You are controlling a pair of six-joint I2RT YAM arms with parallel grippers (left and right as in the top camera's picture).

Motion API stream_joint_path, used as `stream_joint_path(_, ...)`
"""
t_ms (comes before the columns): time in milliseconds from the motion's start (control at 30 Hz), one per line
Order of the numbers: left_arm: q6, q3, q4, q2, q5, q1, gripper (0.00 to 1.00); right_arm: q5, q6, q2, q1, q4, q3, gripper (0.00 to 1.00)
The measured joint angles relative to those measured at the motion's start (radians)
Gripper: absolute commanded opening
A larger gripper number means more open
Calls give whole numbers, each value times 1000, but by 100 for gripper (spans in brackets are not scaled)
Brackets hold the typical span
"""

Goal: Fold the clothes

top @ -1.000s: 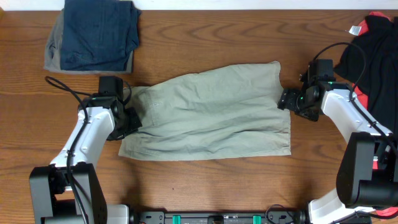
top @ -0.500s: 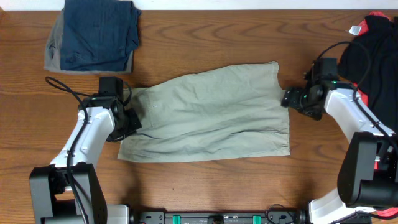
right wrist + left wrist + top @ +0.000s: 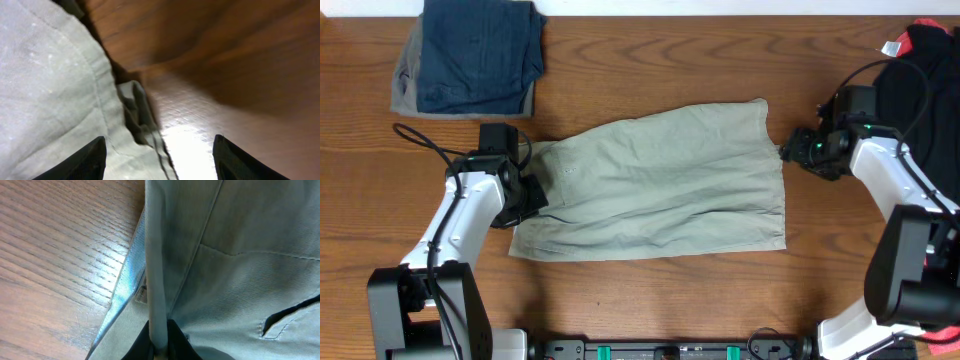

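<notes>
— The clothes (image 3: pixel 660 185), where do they lie?

— Flat across the middle of the worktop (image 3: pixel 650 300), waistband toward the left edge and leg hems toward the right. It is one pair of khaki shorts.

— How far along is the fold?

— Early, I'd judge. The two legs seem to lie one on the other, so a lengthwise fold may be done. Nothing has been brought across from end to end yet.

— And the claws?

— The left claw (image 3: pixel 527 195) is pinched tight on the waistband (image 3: pixel 154 255), which stands up as a ridge from between its fingers. The right claw (image 3: pixel 788 150) stands wide at the middle of the hem edge, one finger on each side of it and not closed on it.

— Is there room to move?

— Bare wood runs along the near edge and along the far edge at the middle. A navy and grey pile (image 3: pixel 470 55) fills the far left corner and a black and red heap (image 3: pixel 920 80) the far right, near the right arm.
</notes>
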Motion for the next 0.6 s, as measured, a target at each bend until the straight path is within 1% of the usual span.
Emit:
stream_joint_path(233, 0, 0, 0, 0, 0, 0, 9, -76, -21, 76, 20, 38, 0, 65)
stream_joint_path(300, 0, 0, 0, 0, 0, 0, 9, -95, -26, 81, 20, 49, 0, 63)
stream_joint_path(333, 0, 0, 0, 0, 0, 0, 9, -103, -30, 81, 20, 52, 0, 61)
stream_joint_path(400, 0, 0, 0, 0, 0, 0, 9, -112, -37, 81, 20, 57, 0, 52)
stream_joint_path(467, 0, 0, 0, 0, 0, 0, 9, -117, -43, 82, 20, 67, 0, 42)
stream_joint_path(533, 0, 0, 0, 0, 0, 0, 8, -124, -40, 86, 21, 73, 0, 35)
stream_joint_path(600, 0, 0, 0, 0, 0, 0, 9, -127, -44, 93, 21, 75, 0, 33)
